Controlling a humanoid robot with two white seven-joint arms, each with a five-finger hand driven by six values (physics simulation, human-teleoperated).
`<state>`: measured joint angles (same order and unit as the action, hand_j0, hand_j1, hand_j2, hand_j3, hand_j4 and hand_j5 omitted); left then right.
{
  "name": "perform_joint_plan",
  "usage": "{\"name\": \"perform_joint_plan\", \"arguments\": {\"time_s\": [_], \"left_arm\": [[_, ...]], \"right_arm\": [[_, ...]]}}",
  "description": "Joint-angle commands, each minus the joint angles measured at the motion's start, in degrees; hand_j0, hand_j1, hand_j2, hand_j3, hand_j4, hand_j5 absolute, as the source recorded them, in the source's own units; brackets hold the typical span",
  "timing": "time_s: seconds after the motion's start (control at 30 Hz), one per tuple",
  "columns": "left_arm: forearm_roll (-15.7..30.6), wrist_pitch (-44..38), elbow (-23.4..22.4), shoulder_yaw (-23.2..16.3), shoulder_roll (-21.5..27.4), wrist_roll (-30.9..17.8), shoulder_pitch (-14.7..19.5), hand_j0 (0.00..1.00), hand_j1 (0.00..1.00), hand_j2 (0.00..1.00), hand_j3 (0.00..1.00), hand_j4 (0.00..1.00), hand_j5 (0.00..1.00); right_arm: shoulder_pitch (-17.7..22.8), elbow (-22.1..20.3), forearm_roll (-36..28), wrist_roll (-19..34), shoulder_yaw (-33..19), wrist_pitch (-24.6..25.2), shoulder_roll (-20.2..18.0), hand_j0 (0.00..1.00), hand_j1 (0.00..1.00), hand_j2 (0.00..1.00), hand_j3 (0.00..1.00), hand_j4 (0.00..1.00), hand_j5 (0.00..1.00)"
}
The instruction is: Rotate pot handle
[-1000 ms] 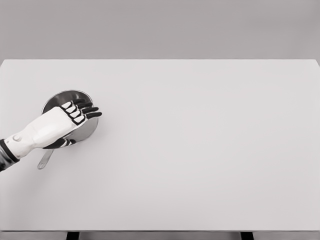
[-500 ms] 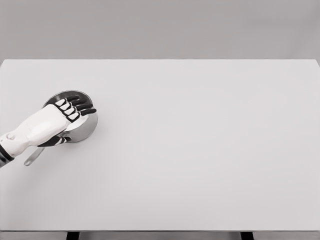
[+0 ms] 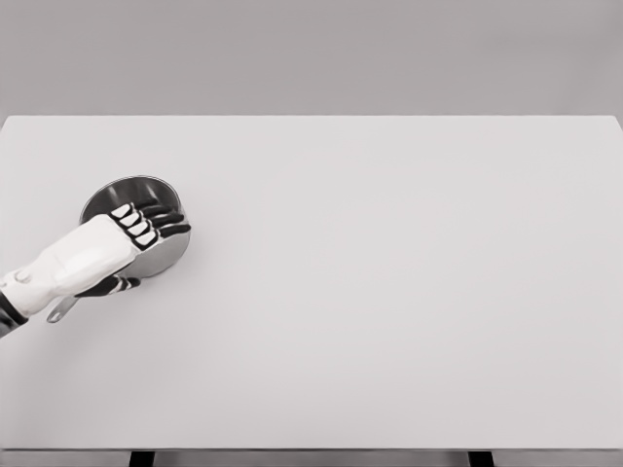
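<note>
Fingers of the left hand lay extended and close together over the near rim of the steel pot, dark tips resting on or just above its open top; whether the thumb beneath pressed the wall could not be told, and nothing was clearly grasped. That pot stood near the desk's left edge. Its handle ran from the bowl toward the lower left, passing under the wrist, only its end showing. So the long axis lay almost along the forearm, the handle beneath the hand. No right arm showed. Around it spread the pale desk, and beyond it a plain grey wall.
</note>
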<state>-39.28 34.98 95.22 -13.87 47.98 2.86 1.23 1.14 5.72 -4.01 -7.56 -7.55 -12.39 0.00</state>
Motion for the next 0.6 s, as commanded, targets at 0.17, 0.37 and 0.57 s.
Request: {"name": "perform_joint_plan", "arguments": {"time_s": [0.17,0.37,0.57], "left_arm": [[1.40,0.02,0.67,1.04,2.56,0.48,-1.14,1.00,1.00,1.00,1.00,1.00,1.00],[1.57,0.02,0.67,2.71,3.17,0.48,-2.90,1.00,1.00,1.00,1.00,1.00,1.00],[1.84,0.02,0.50,2.71,3.79,0.48,-2.99,1.00,1.00,1.00,1.00,1.00,1.00]], "right_arm": [[0.00,0.00,-0.04,0.00,0.00,-0.01,0.00,1.00,1.00,1.00,1.00,1.00,1.00],[0.00,0.00,-0.04,0.00,0.00,-0.01,0.00,1.00,1.00,1.00,1.00,1.00,1.00],[0.00,0.00,-0.04,0.00,0.00,-0.01,0.00,1.00,1.00,1.00,1.00,1.00,1.00]]}}
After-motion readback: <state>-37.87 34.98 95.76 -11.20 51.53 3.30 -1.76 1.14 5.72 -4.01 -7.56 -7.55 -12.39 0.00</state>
